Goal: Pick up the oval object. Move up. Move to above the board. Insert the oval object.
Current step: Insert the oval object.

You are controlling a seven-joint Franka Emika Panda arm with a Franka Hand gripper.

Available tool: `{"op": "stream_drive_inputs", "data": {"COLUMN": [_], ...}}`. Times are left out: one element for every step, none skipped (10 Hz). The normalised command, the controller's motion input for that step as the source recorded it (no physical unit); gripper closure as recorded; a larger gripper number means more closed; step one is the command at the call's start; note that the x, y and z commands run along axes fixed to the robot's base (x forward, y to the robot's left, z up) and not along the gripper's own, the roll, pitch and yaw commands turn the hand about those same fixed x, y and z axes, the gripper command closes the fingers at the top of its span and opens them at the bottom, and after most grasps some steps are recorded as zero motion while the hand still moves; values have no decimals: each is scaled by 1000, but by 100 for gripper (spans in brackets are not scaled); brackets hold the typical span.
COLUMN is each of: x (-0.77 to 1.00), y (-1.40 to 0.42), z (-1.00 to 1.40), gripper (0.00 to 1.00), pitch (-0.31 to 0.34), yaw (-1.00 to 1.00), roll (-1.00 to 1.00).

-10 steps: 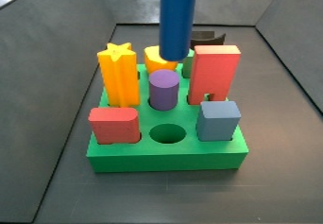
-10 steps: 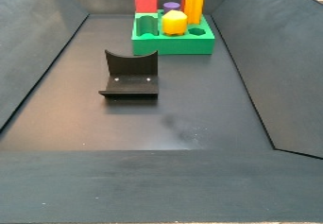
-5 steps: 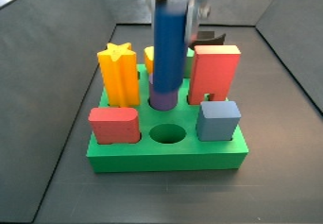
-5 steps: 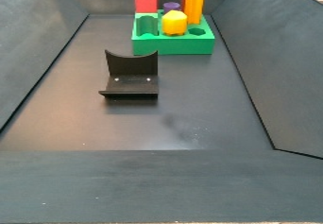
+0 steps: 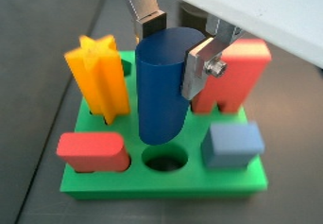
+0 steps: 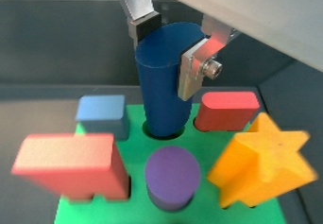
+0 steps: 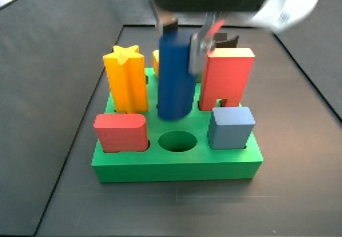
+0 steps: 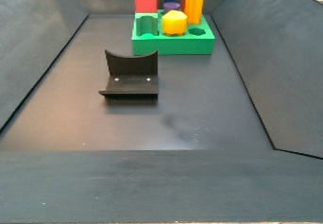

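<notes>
The dark worktop (image 8: 164, 105) carries the fixture (image 8: 128, 77) mid-floor and, well behind it, the board (image 7: 174, 161), a thick bright green block. The board is crowded: a tall red block (image 7: 227, 77), an orange star peg (image 7: 124, 79), a short red block (image 7: 120, 132), a small blue block (image 7: 231, 126) and a purple cylinder (image 6: 169, 176) all stand in it, leaving one round hole (image 5: 163, 159) open at the front.

The tool (image 5: 175, 45) hangs directly above the board, its silver fingers (image 5: 202, 67) clamped on the upper part of the oval object (image 5: 164, 88). That peg is tall, slim, smooth and plain deep blue, with a rounded top and sides, held upright. In both wrist views its lower end sits just over the open hole; whether it has entered I cannot tell.

The main risk is a jam. If the peg's oval section is turned out of line with the hole, or it tilts in the grip, its lower edge would catch the rim and pushing down could skew it or shift the board. The fingers could also brush the red block or star peg close beside.
</notes>
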Motion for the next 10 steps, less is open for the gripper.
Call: {"op": "stream_drive_inputs", "data": {"x": [0, -57, 0, 0, 0, 0, 223, 237, 626, 543], "y": [-283, 0, -100, -17, 0, 0, 54, -29, -194, -86], "z": [-306, 0, -117, -243, -271, -274, 0, -126, -369, -217], "gripper": [100, 100, 100, 100, 100, 100, 100, 100, 100, 100], "pitch": [-20, 0, -19, 0, 0, 0, 0, 0, -27, -31], "yaw": [-894, -6, -480, -1000, -1000, -1000, -309, -89, -289, -206], "roll": [0, 0, 0, 0, 0, 0, 0, 0, 0, 0]}}
